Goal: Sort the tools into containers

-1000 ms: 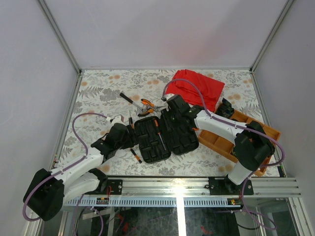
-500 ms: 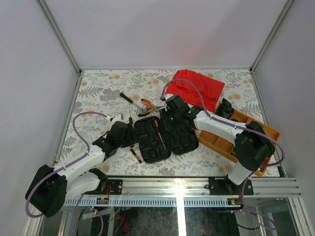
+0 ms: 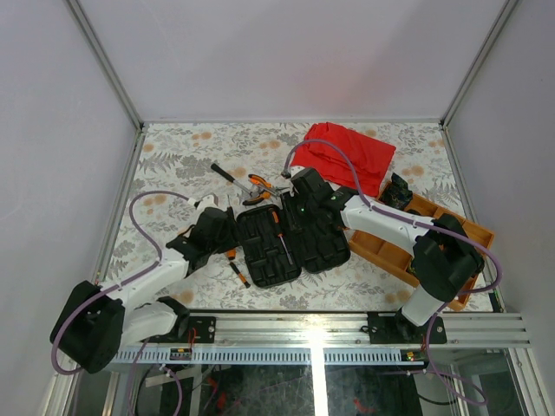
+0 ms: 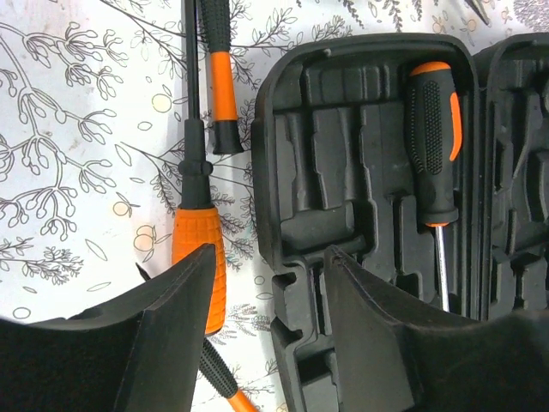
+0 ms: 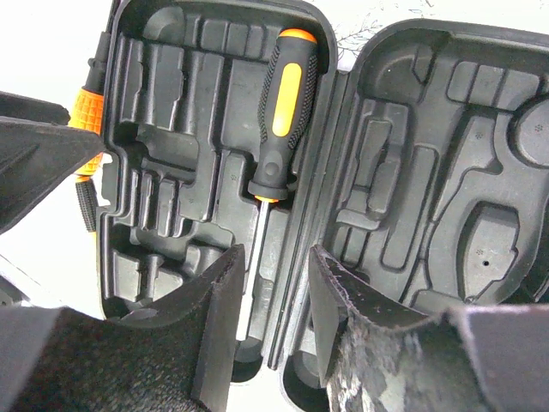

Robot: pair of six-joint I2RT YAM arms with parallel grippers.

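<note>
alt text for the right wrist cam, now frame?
An open black tool case fills the view from above. One black-and-orange screwdriver is seated in a slot of its left half, and the other moulded slots in view are empty. The right gripper hangs open over the hinge area, holding nothing.

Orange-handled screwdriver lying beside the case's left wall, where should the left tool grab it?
Probably the fat orange handle, from above at a slant, the left tool closing across its width. It lies flat, parallel to the case, so one jaw drops into the narrow gap between.
</note>
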